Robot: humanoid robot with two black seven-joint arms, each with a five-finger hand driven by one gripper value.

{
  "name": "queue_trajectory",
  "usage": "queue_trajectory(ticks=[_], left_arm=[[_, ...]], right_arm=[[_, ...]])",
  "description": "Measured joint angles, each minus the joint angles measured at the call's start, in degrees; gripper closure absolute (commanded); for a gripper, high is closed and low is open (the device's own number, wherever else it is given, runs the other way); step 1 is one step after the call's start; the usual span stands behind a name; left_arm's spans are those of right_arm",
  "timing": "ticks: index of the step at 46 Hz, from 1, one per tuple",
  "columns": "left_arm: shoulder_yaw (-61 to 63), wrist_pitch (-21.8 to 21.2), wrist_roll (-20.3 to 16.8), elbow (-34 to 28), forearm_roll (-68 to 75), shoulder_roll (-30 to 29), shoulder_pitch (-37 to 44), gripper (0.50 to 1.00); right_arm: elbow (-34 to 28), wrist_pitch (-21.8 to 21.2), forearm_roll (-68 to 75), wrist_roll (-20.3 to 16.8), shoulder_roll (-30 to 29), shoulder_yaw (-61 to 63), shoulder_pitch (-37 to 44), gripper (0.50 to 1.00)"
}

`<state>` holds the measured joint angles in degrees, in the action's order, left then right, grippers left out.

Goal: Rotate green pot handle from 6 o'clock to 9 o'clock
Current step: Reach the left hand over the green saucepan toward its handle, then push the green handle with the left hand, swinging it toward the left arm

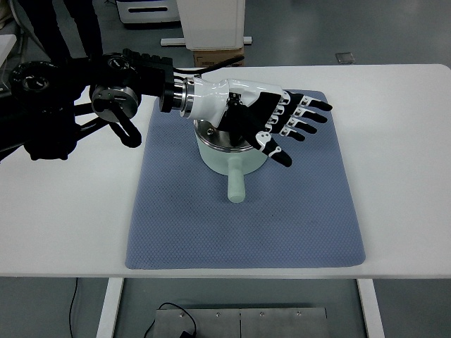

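The left robot hand [271,123] comes in from the left side on a black arm [91,91]. The hand is white with black fingers [306,116]. Its fingers are spread out flat and point to the right. It holds nothing. The thumb [275,149] sticks out toward the front.

Right under the robot hand sits the green pot [225,151]. The hand hangs over the top of the pot and covers part of its shiny lid [215,135]. I cannot tell if the hand touches the lid. The pot handle [236,182] pokes out below the hand, straight toward the front edge of the bench [402,105], like six on a clock. No finger touches the handle.

The pot stands on a blue mat [246,225], which lies under the hand and reaches far toward the front. The mat lies on the white bench.
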<state>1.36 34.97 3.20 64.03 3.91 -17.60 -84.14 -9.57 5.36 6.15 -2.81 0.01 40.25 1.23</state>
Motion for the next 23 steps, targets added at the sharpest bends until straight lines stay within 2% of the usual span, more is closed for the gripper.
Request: queue_trajectory(ticks=[8, 23], left_arm=[[4.8, 0.0, 3.4, 0.8, 0.8, 0.5, -2.3, 0.500], [12.2, 0.0, 3.5, 1.7, 2.3, -0.2, -4.5, 0.500]], right_arm=[[0.0, 0.0, 0.0, 0.0, 0.0, 0.0, 0.0, 0.500], [0.0, 0.0, 0.0, 0.0, 0.0, 0.0, 0.0, 0.500]])
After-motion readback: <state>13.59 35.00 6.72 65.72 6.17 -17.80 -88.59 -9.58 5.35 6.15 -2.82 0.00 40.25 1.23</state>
